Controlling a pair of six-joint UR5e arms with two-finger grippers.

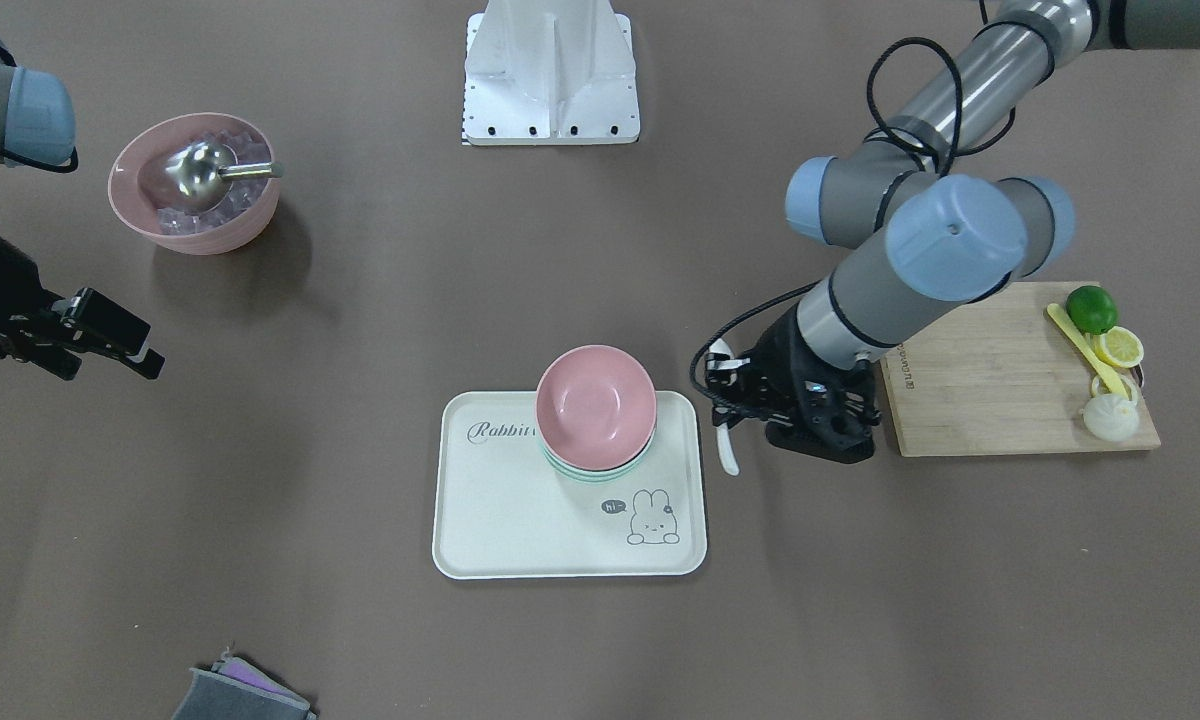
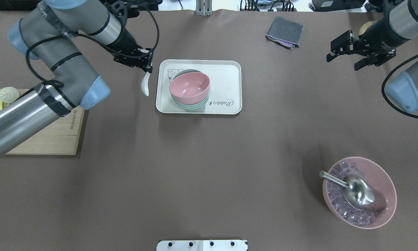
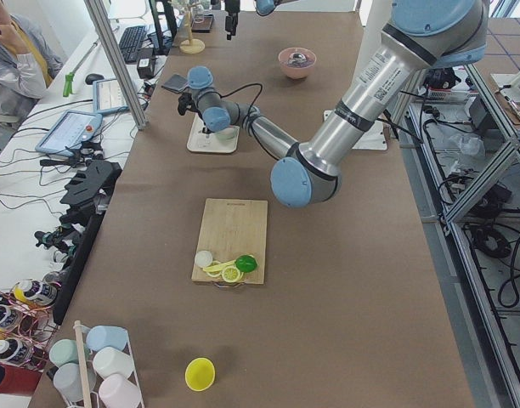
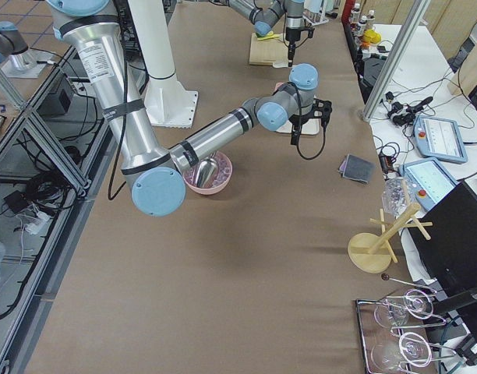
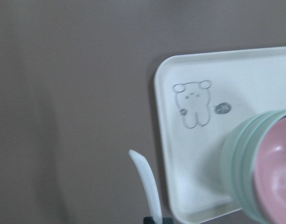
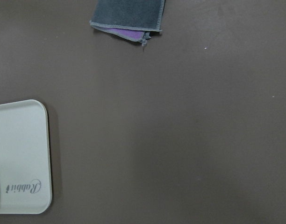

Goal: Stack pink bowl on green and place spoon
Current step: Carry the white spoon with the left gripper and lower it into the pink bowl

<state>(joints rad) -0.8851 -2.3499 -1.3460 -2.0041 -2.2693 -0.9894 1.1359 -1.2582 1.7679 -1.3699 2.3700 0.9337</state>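
A pink bowl point(image 2: 190, 87) sits nested in a green bowl point(image 2: 195, 104) on a white rabbit-print tray point(image 2: 226, 75); the stack also shows in the front-facing view point(image 1: 596, 405). My left gripper point(image 2: 139, 62) is shut on the handle of a white spoon point(image 2: 145, 83), which hangs just beside the tray's left edge, outside it. The spoon also shows in the front-facing view point(image 1: 727, 452) and in the left wrist view point(image 5: 147, 182). My right gripper point(image 2: 344, 60) is open and empty, far to the right of the tray.
A second pink bowl point(image 2: 386, 181) with ice cubes and a metal scoop point(image 2: 355, 190) stands at front right. A wooden cutting board point(image 1: 990, 390) with lime and lemon pieces lies by the left arm. A grey cloth point(image 2: 285, 31) lies at the back.
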